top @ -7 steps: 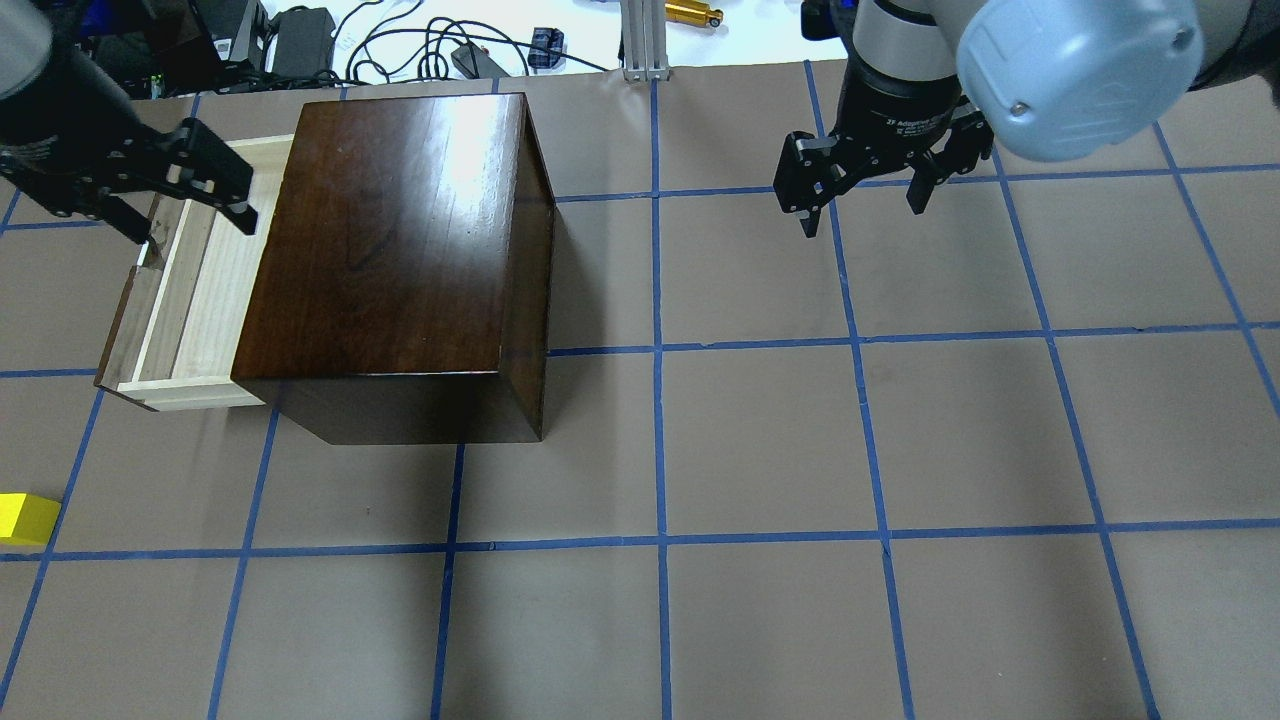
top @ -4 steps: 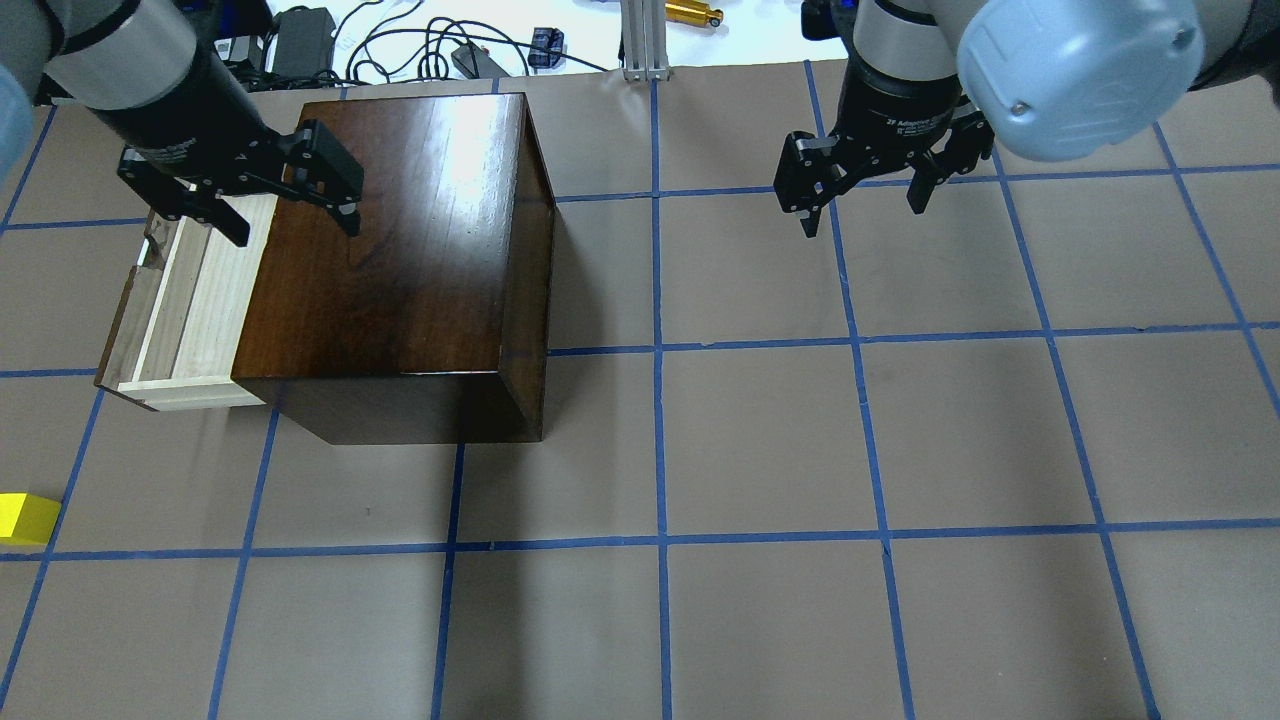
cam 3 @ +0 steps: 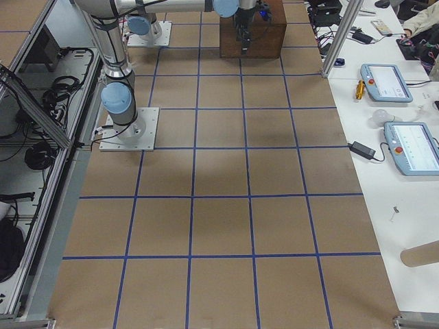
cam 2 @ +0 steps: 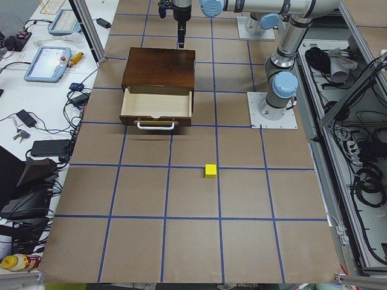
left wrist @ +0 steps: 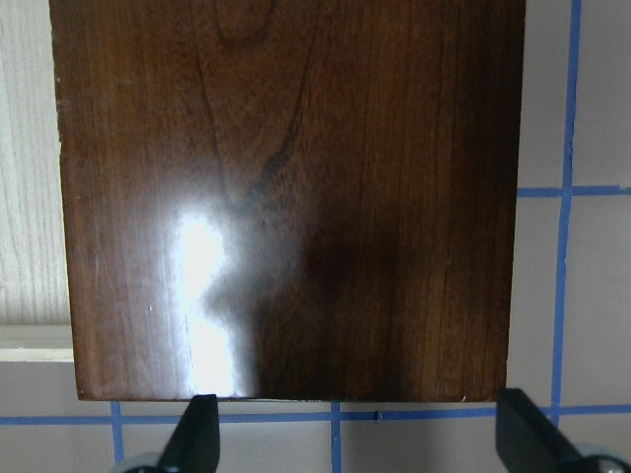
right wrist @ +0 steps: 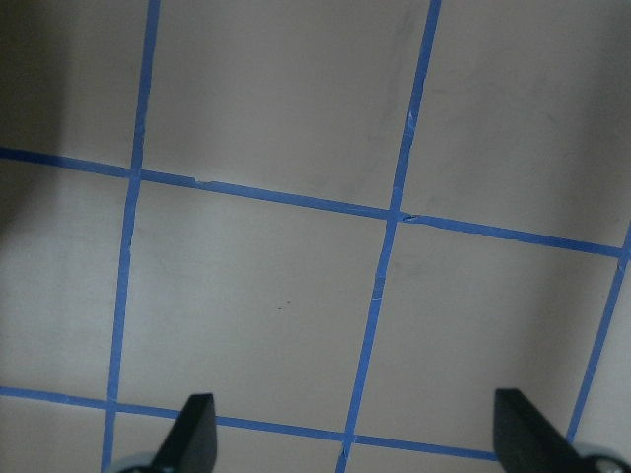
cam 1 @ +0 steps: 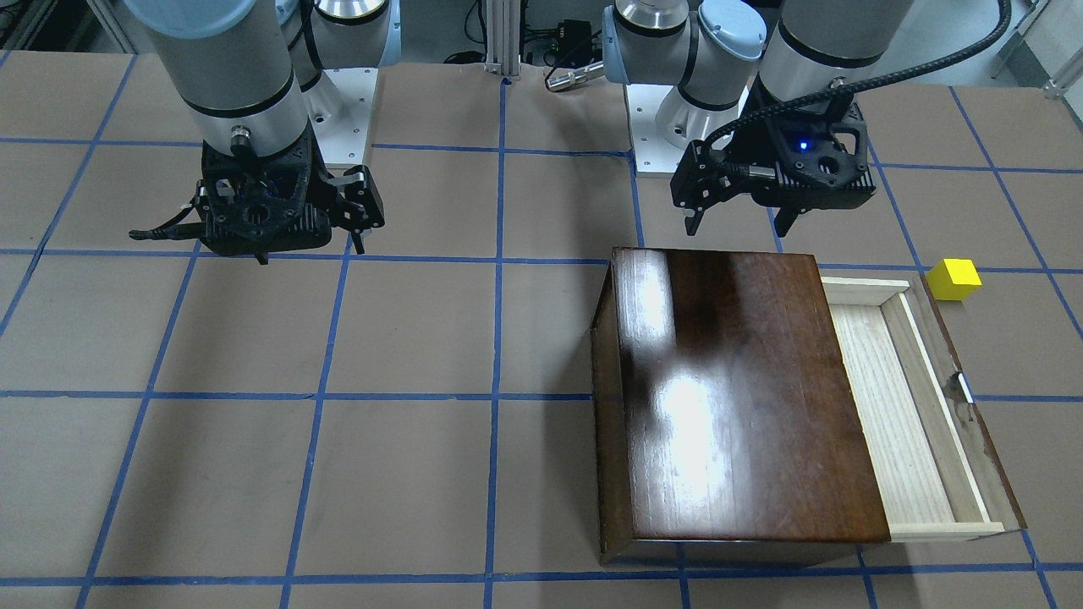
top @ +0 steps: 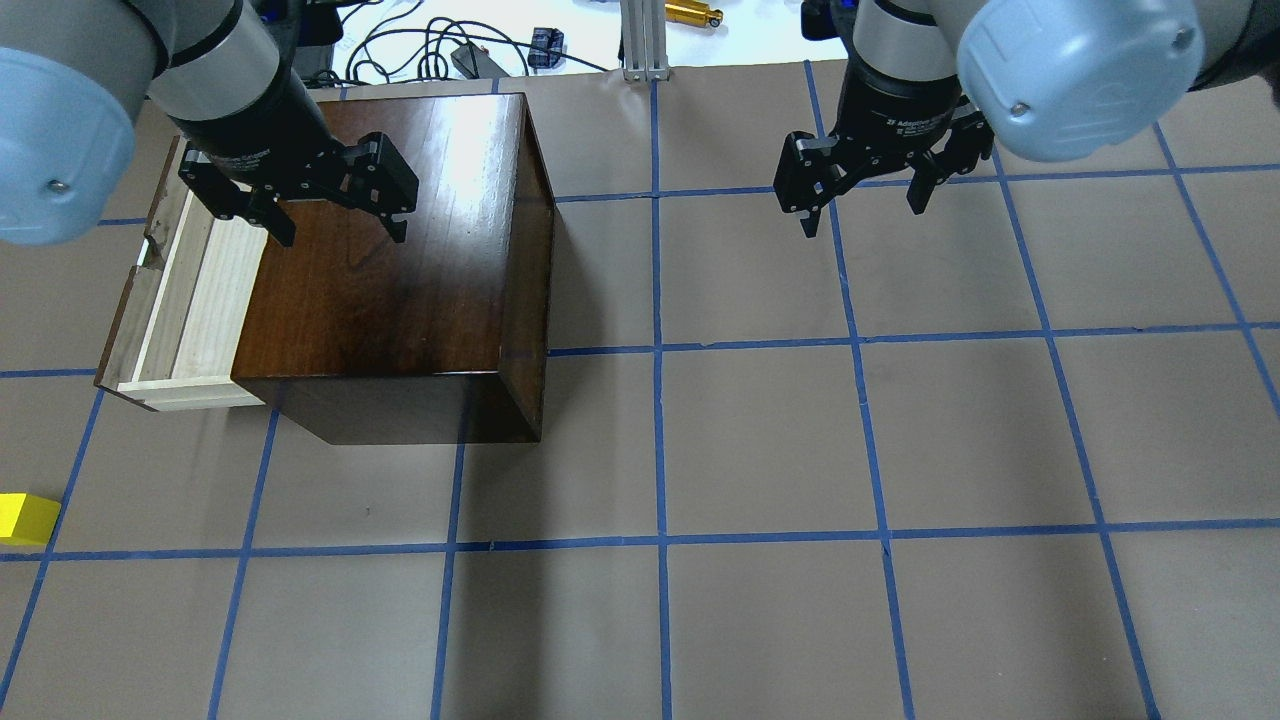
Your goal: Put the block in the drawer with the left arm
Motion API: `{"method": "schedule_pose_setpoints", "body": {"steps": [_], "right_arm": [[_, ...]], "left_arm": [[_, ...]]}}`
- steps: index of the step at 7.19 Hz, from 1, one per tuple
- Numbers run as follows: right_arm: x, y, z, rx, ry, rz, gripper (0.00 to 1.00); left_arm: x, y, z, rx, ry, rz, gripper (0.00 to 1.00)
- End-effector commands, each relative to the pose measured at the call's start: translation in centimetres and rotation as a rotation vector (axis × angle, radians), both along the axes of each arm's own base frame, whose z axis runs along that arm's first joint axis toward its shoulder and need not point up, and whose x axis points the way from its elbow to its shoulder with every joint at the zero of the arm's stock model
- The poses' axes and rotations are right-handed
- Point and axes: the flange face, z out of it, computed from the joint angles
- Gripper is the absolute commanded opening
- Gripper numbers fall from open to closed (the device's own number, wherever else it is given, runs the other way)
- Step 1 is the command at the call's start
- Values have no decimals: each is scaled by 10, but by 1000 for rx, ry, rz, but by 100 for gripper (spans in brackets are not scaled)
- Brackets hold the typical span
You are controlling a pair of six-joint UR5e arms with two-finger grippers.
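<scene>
The left gripper (top: 340, 232) hangs over the wooden box (top: 400, 300), its fingers (top: 275, 222) spread wide, holding nothing. The yellow block (top: 25, 519) sits on the bench (top: 760, 440) past the box's pulled-out drawer (top: 190, 300), toward the robot. The right gripper (top: 862, 215), likewise spread and empty, is well apart from the box.

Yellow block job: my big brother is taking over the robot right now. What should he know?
The left gripper is open and empty, above the box.
The right gripper is open and empty, over the table.
The block sits on the table, out past the drawer's front, apart from it.
The drawer is pulled open, with nothing in it.
Done: the drawer is open.
Left to do: grab the block with the left gripper and put it in the drawer.
</scene>
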Motion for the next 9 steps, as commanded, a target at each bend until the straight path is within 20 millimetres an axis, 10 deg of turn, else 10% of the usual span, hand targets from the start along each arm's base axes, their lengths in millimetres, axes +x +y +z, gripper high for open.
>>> {"method": "schedule_pose_setpoints", "body": {"steps": [1, 5, 9], "right_arm": [[0, 0, 0, 0, 0, 0, 100], [0, 0, 0, 0, 0, 2, 100], [0, 0, 0, 0, 0, 2, 100]], "left_arm": [[0, 1, 1, -8, -5, 0, 100], [6, 4, 6, -17, -14, -56, 100], [135, -13, -4, 47, -98, -349, 100]]}}
